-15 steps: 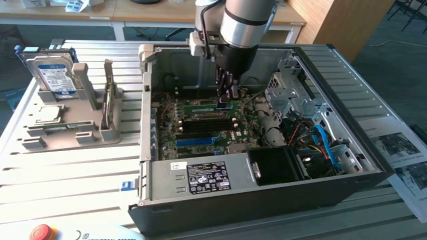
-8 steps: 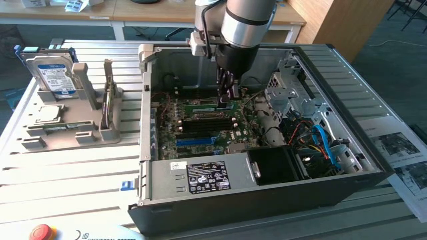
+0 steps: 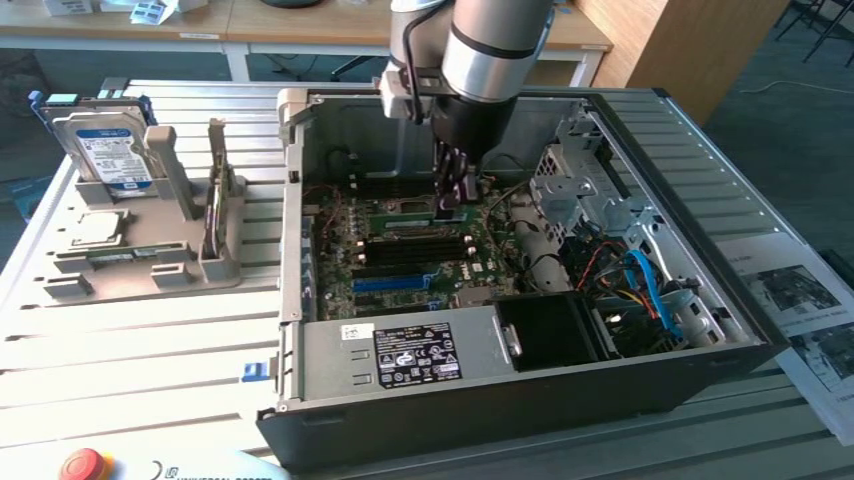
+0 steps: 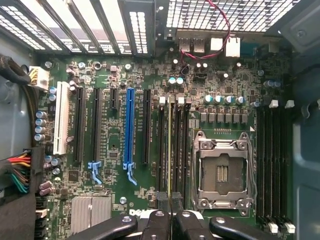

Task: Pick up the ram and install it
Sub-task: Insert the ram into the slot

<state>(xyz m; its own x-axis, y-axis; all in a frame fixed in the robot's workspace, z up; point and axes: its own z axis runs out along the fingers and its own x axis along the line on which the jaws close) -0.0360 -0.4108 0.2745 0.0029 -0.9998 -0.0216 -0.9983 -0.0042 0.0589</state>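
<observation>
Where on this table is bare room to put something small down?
Bare table lies between the grey fixture, the computer case and the red button. Inside the case it is crowded: the gripper holds the ram at the motherboard, with cables toward the exterior view's right.

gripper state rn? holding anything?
Gripper: closed, holding the ram edge-on.

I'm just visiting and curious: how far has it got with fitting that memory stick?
Done: pickup. The jaws are shut on the ram, seen edge-on inside the open computer case. In hand: it is lined up with the black memory slots beside the empty processor socket. Left: lowering it into its slot, pressing it in and release.
</observation>
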